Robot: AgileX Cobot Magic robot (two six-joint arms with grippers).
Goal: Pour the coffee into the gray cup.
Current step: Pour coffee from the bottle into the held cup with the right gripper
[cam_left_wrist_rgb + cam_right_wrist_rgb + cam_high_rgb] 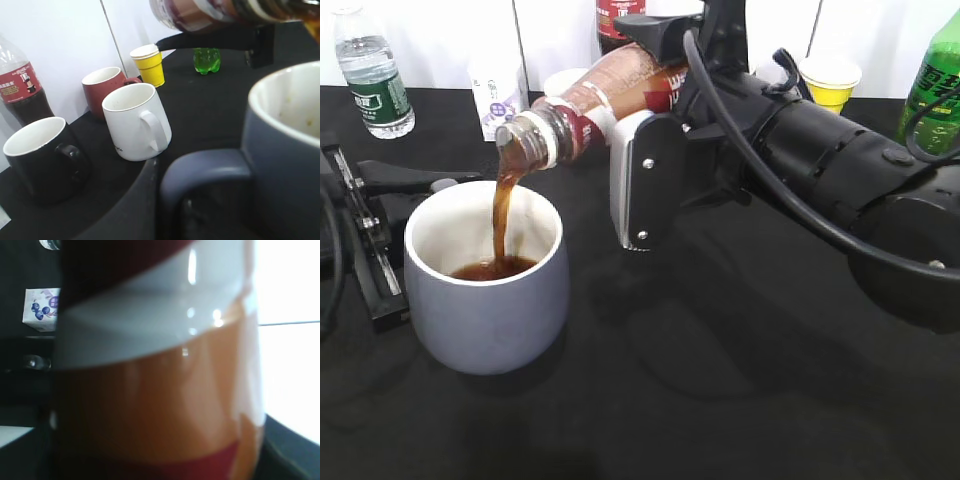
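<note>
The gray cup is held up off the table at the front left, cream-white inside, with brown liquid pooled at the bottom. The coffee bottle is tilted neck-down to the left above it, and a brown stream falls from its mouth into the cup. My right gripper is shut on the bottle's body; the label fills the right wrist view. My left gripper sits at the cup's left side. In the left wrist view its jaws close round the cup's loop handle.
A water bottle, a small carton, a cola bottle, a yellow paper cup and a green bottle stand along the back. A white mug, a black mug and a red mug stand behind the cup.
</note>
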